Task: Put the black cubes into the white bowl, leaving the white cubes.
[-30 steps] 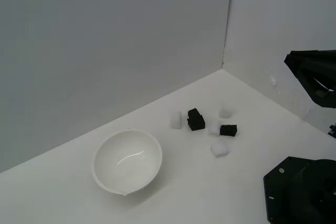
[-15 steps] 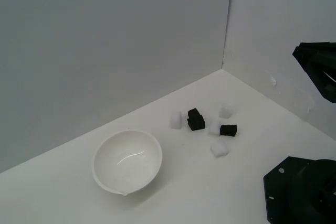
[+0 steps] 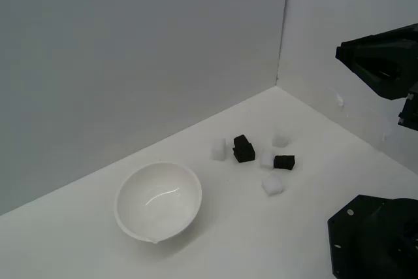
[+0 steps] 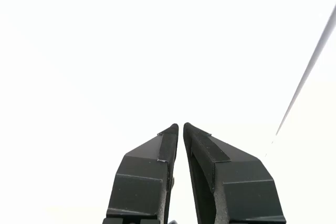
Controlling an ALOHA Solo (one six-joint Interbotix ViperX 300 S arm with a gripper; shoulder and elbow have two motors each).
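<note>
In the exterior view the white bowl sits empty on the white table. To its right lies a cluster of cubes. Two black cubes touch each other, and a third black cube lies further right. White cubes lie among them. The arm's black end hangs high at the exterior view's right edge, well above and away from the cubes. In the wrist view my gripper is shut with nothing in it, facing a bare white surface. No cube or bowl shows there.
A large black robot base fills the exterior view's lower right corner. Grey walls meet in a corner behind the cubes. A thin wall seam shows in the wrist view.
The arm's black end at the exterior view's right edge has risen and come further left into view. Bowl and cubes have not moved.
</note>
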